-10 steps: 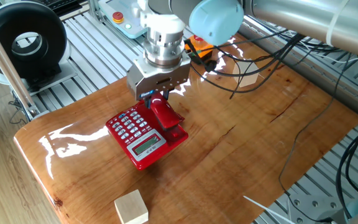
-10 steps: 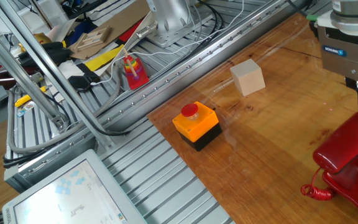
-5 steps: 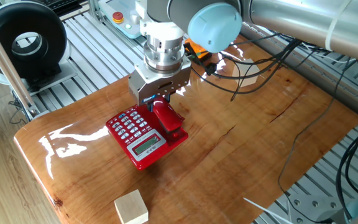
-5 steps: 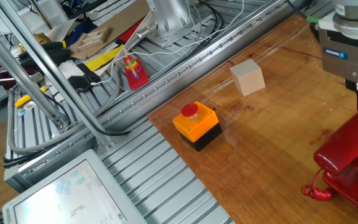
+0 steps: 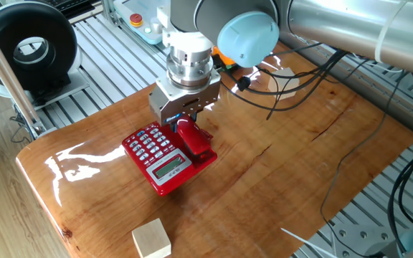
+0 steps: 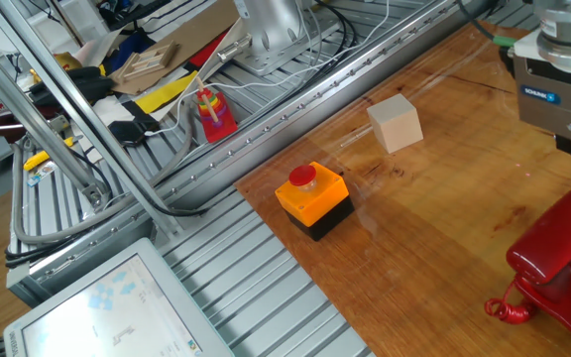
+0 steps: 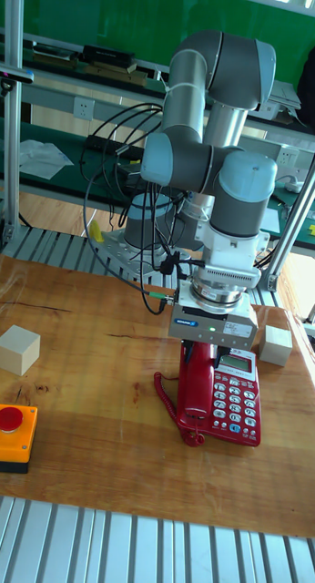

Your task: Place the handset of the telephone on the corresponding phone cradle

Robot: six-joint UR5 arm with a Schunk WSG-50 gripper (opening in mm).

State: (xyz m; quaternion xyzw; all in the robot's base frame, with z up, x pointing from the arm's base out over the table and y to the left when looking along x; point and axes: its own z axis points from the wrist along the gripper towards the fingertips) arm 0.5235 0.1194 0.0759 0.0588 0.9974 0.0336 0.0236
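The handset, glossy red and curved, is lying lengthwise along the phone cradle, the keyless strip of the telephone, right beside the keypad half. Its red coiled cord is trailing off the base onto the wood in a loose loop. The telephone is sitting flat on the table, white and blue buttons facing up, grey display showing at one end of the base

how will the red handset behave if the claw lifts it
The handset looks like rigid, glossy plastic, so it probably stays stiff but may slip. Its coiled cord is attached, so it would likely tug back.
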